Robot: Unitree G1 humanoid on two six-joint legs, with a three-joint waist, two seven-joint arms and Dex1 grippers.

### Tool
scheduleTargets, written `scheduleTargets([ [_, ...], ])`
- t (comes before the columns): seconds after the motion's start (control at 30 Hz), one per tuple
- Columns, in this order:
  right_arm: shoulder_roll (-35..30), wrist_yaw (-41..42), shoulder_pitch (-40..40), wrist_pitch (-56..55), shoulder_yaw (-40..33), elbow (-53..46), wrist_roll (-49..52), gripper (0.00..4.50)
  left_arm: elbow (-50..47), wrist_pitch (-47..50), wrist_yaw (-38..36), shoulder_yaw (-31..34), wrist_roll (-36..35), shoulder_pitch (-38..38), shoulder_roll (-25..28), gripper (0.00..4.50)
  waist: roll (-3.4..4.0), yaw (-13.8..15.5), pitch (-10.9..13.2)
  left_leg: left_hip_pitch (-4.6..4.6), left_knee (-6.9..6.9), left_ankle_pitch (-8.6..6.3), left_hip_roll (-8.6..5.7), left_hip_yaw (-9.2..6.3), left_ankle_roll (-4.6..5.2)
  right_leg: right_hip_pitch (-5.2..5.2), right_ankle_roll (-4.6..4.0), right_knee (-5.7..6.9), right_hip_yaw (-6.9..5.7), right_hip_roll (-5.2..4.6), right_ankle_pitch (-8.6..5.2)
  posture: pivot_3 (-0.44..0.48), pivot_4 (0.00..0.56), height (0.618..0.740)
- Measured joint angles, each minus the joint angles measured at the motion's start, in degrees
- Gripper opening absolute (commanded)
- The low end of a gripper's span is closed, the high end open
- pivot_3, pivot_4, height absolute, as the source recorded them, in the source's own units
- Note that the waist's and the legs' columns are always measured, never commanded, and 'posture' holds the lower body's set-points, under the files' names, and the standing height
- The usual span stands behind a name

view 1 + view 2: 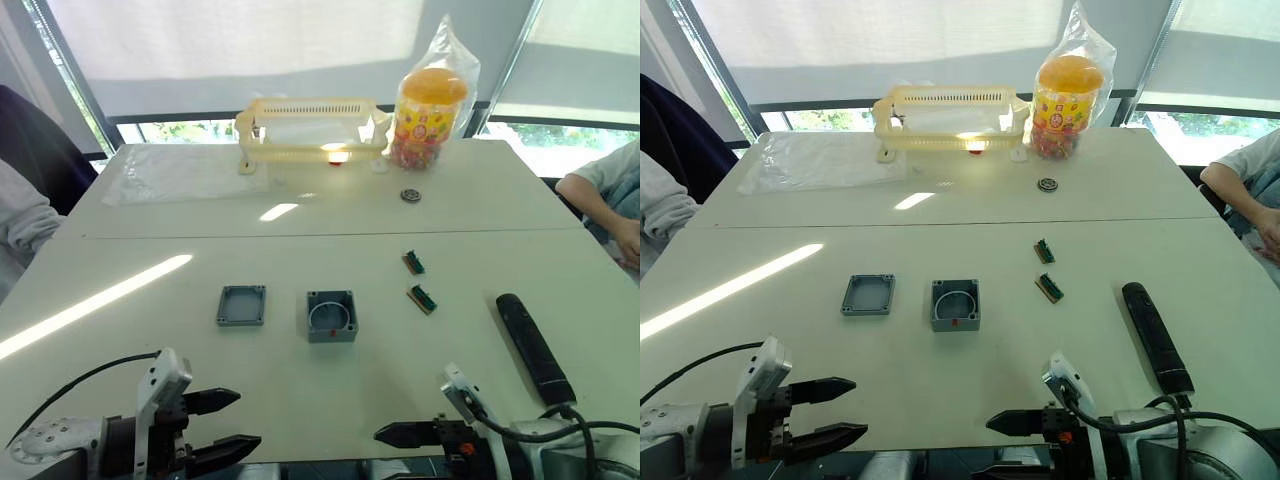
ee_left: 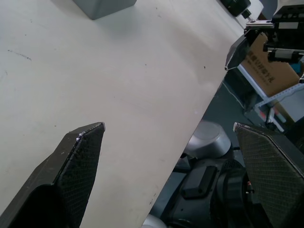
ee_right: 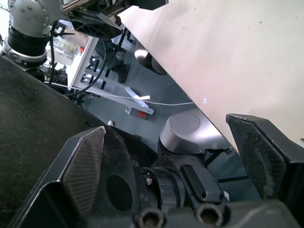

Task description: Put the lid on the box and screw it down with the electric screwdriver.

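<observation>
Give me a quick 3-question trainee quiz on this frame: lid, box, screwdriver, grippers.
1. True or false: the lid is already seated on the box.
2. Multiple choice: the screwdriver lies
A. between lid and box
B. on the table ahead of the right gripper
C. in the left gripper
3. Fill in: the left gripper's fingers are ____ and hold nothing.

Key
1. False. The lid lies flat on the table, apart from the box, on the box's left.
2. B. It lies free on the table, to the right of the box; no gripper touches it.
3. Open. The right gripper is open and empty too.
</observation>
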Motion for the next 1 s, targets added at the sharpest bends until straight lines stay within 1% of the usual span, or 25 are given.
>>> scheduleTargets([
  [0.1,-0.13,0.71,1.34,-0.82,-0.13,-0.14,-0.48,4.50,0.04,0.00,0.69,0.00,0.01,-0.11,-0.30,4.48,-0.01,0.01,0.00,0.00,0.01,0.00,0.00,0.00,0.00,0.01,0.00,0.01,0.00,0.00,0.00,0.000,0.150,0.740],
  [0.37,-0.29,0.68,0.82,-1.26,-0.52,-0.24,-0.57,4.50,1.03,-0.02,1.58,0.00,-0.23,-1.92,-0.52,4.48,-0.03,0.04,-0.03,0.03,0.03,0.00,-0.01,0.00,0.00,0.04,0.00,0.02,0.00,0.01,0.00,0.000,0.150,0.740],
  [0.6,-0.29,-0.48,-1.38,-0.99,-0.60,-0.59,-0.47,4.50,1.59,-0.05,2.12,0.13,-0.48,-2.27,-0.86,4.48,-0.03,0.04,-0.03,0.04,0.04,0.00,-0.01,0.00,0.00,0.05,0.00,0.04,0.00,0.01,0.00,0.000,0.150,0.740],
  [0.7,-0.35,-1.61,-3.90,-0.14,-1.63,-0.39,0.35,4.50,2.83,-0.52,1.94,0.26,-0.12,-3.26,-0.86,4.48,-0.03,0.03,-0.03,0.04,0.06,0.00,-0.01,0.00,0.00,0.05,0.00,0.05,-0.01,0.02,0.01,0.000,0.150,0.740],
  [0.83,-3.00,-2.84,-8.64,2.62,-4.04,0.90,2.16,4.50,6.67,-0.92,3.56,0.32,1.48,-10.04,-0.12,4.48,-0.02,0.65,-0.04,0.06,0.08,0.01,-0.03,-0.01,0.01,0.07,0.00,0.08,-0.02,0.02,0.01,0.000,0.150,0.740],
  [0.9,-5.47,-5.89,-13.88,6.55,-6.59,2.84,8.27,4.50,10.60,1.13,5.33,0.22,0.97,-19.36,2.34,4.48,-0.06,1.23,0.00,0.04,0.18,0.02,-0.02,-0.12,0.01,0.10,-0.06,0.15,-0.08,0.09,0.06,0.000,0.150,0.740],
  [0.97,-7.61,-8.20,-17.86,8.50,-8.92,3.91,12.83,4.50,12.31,2.49,5.81,-0.03,0.42,-25.83,4.53,4.48,-0.06,1.27,0.00,0.06,0.22,0.02,-0.03,-0.17,0.01,0.19,-0.06,0.15,-0.12,0.09,0.06,0.000,0.150,0.740],
  [1.0,-9.30,-10.35,-21.11,9.94,-10.12,4.93,16.77,4.50,13.64,3.82,5.74,-0.90,-0.36,-31.87,6.03,4.48,-0.06,1.28,0.00,0.04,0.23,0.02,-0.03,-0.20,0.01,0.19,-0.05,0.12,-0.15,0.09,0.06,0.000,0.150,0.740],
])
